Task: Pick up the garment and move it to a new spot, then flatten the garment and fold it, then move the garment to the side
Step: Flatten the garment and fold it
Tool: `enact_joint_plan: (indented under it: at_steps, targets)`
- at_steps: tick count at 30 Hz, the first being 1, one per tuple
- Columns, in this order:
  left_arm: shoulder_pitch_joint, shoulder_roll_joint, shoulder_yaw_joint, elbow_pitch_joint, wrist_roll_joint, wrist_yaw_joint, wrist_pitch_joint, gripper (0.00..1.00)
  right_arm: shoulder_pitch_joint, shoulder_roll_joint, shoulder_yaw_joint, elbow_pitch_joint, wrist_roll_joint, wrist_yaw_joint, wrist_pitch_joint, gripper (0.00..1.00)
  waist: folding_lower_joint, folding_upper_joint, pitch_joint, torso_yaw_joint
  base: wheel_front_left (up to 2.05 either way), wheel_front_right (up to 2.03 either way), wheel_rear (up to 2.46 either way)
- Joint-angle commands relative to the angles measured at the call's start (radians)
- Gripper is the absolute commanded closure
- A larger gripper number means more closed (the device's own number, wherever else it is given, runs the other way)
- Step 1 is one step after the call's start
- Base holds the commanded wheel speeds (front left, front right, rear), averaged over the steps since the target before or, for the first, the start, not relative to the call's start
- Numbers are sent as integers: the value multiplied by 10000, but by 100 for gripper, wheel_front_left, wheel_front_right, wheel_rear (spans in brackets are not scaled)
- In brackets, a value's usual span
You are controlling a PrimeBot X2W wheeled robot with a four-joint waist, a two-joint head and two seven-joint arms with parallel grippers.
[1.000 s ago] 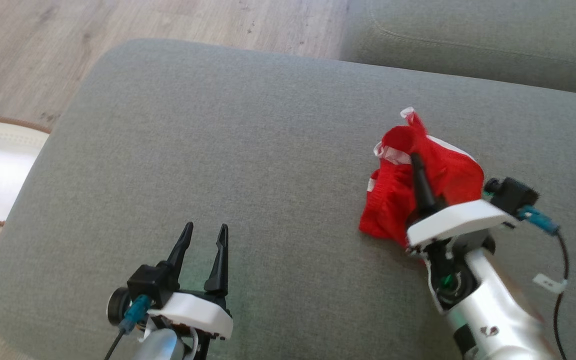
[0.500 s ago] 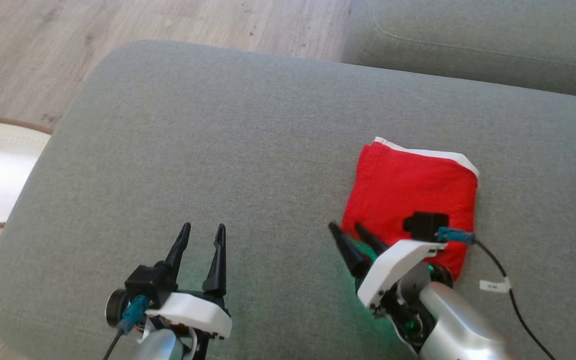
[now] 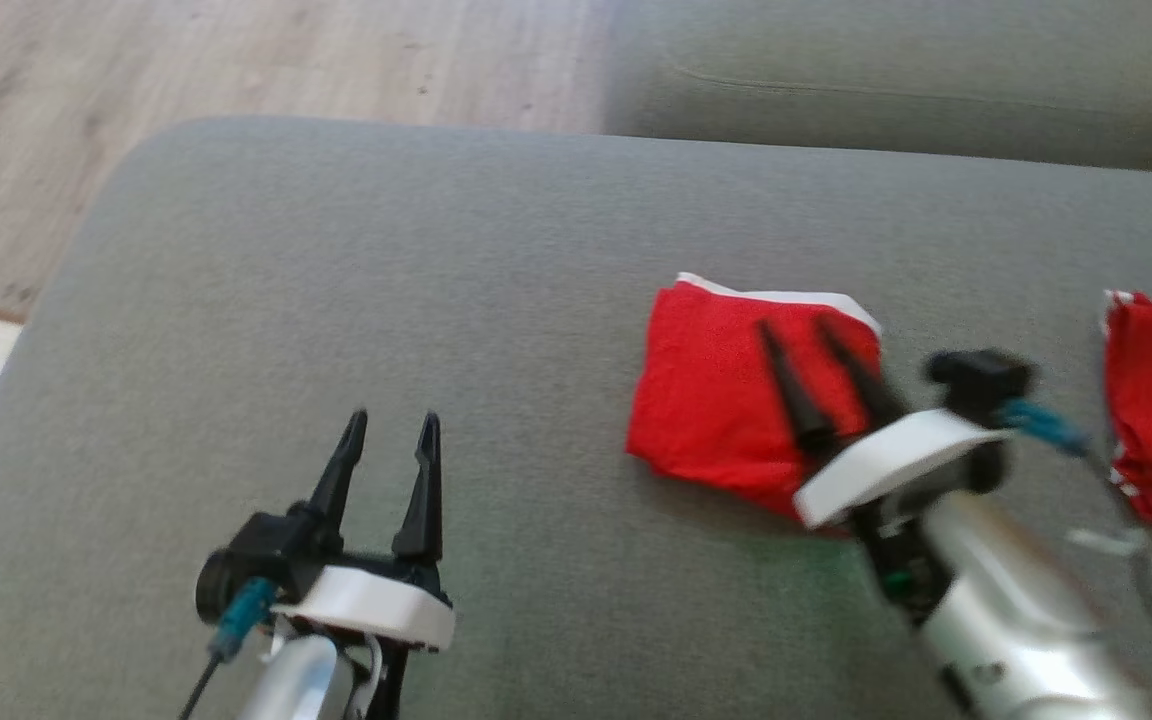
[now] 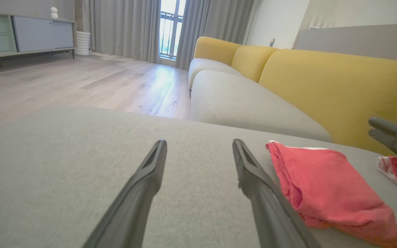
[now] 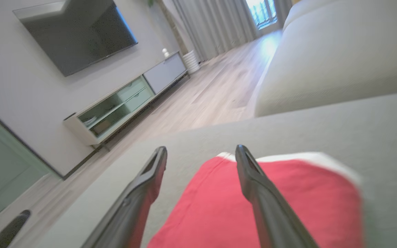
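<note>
On the grey sofa seat [image 3: 336,300], right of its middle, lies the red garment [image 3: 716,400], folded into a flat, roughly square packet with a white band along its far edge. Above the near right part of the garment hangs the right tool [image 3: 792,323], its two dark fingers spread apart with nothing between them, pointing away over the red cloth toward the white band. From the right wrist, the garment [image 5: 212,206] shows under and between the spread fingers of that tool [image 5: 201,148]; whether the tips touch the cloth cannot be told.

Well to the left of the garment, the left tool [image 3: 393,417] hovers over bare seat fabric, its fingers also spread and empty. In its wrist view the garment [image 4: 326,182] lies just right of the tool's [image 4: 198,143] right finger.

Another red and white cloth [image 3: 1151,390] lies apart at the seat's right edge. Wooden floor [image 3: 236,60] shows beyond the seat.
</note>
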Motion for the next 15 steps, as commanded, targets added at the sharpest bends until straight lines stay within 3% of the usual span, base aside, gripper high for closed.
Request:
enact_joint_plan:
  at_steps: [1, 4, 9, 15]
  targets:
    - [-289, 138, 351, -471, 59, -62, -49, 0, -250, -191, -76, -320, -217, 77, -220, 0, -1, 0, -27, -249, 0, 0, 0]
    - [-243, 94, 620, -1007, 168, 48, -51, 0, -142, -690, -787, -487, -1094, 77, -518, 0, -1, 0, -33, -552, 0, 0, 0]
    - [-162, 12, 864, -1377, 300, 83, -51, 0, 529, -953, -2102, -1298, -2691, 77, -624, 0, -1, 0, 31, -997, 0, 0, 0]
    - [-107, -64, 1112, -1554, 423, -19, -52, 0, 1920, -430, -3871, -2695, -4475, 77, -631, 0, -1, 0, 110, -1338, 0, 0, 0]
